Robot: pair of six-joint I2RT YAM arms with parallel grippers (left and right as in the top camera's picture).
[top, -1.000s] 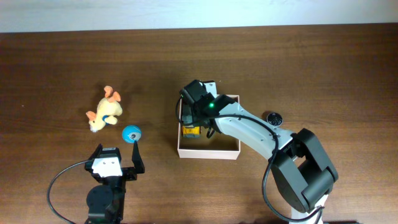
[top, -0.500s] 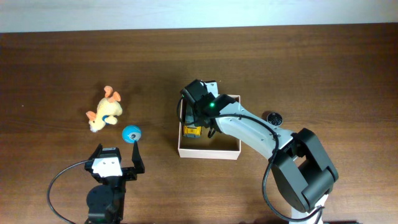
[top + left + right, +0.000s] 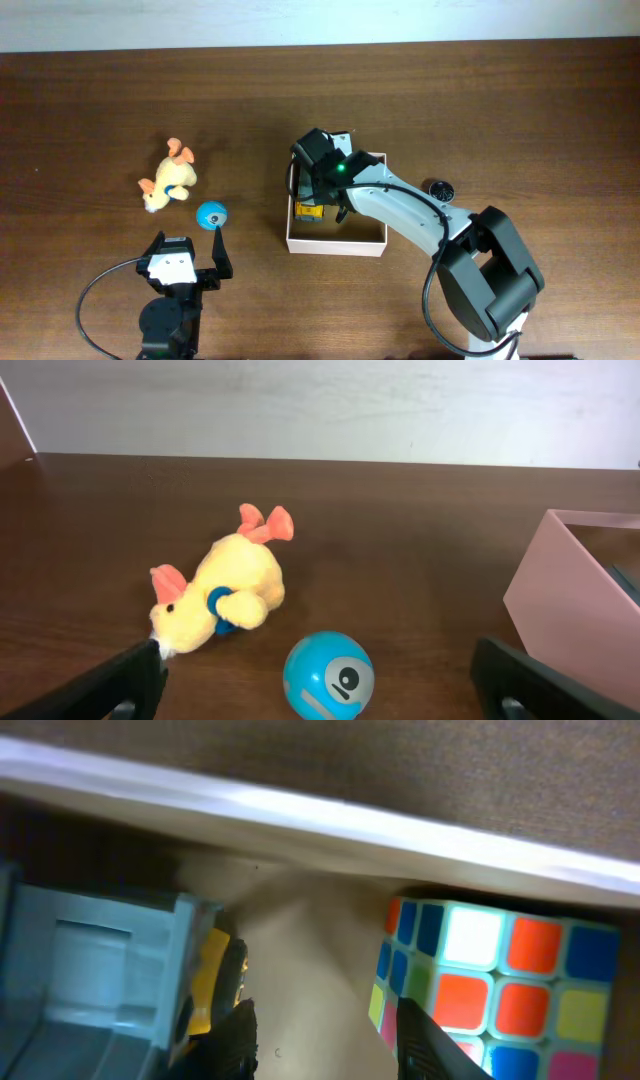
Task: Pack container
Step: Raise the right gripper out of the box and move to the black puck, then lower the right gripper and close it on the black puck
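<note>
The container point(image 3: 336, 247) sits near the middle of the dark, wood-grained worktop point(image 3: 500, 100): a square, shallow cardboard box, open on top, with a white rim and outer walls and a matt tan floor. In it lie a glossy puzzle cube point(image 3: 490, 980) of coloured squares and a blocky grey and yellow plastic toy point(image 3: 120, 970), a strip of bare floor between them. The right gripper point(image 3: 330, 1040) reaches inside with its dark fingers drawn together, holding nothing. The left gripper point(image 3: 190, 252) is spread wide near the front edge. Towards the left edge lie a fuzzy yellow plush duck point(image 3: 168, 178) and a smooth blue ball point(image 3: 211, 215).
</note>
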